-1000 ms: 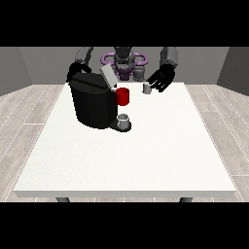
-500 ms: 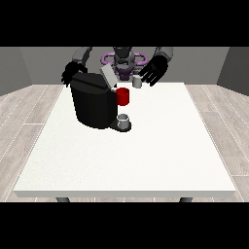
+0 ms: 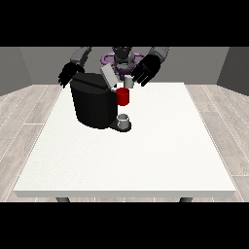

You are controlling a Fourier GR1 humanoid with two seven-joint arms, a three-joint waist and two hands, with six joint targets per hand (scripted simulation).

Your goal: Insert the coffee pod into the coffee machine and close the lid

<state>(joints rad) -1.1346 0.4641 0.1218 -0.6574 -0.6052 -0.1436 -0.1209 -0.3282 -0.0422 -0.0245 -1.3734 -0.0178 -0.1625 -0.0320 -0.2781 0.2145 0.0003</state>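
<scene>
The coffee pod [image 3: 128,81], small and pale grey, sits up off the table, tucked against the fingers of the hand at the view's right [image 3: 146,69], just above the red front part [image 3: 123,96] of the coffee machine [image 3: 95,101]. That hand's fingers curl down around the pod's far side, so it looks held between fingers and thumb, though the exact contact is too small to make out. Right beside the pod, to its left, the machine's grey lid [image 3: 108,75] stands tilted up and open. The machine itself is a bulky black block standing on the far left part of the white table [image 3: 146,160], with a small grey cup [image 3: 124,119] on its base at the front, below the red part. Over at the machine's back corner, the hand at the view's left [image 3: 69,74] hangs near the top edge of the black body; whether its fingers are spread or curled, I cannot tell. Behind both hands, the robot's torso [image 3: 123,57] is at the table's far edge.
</scene>
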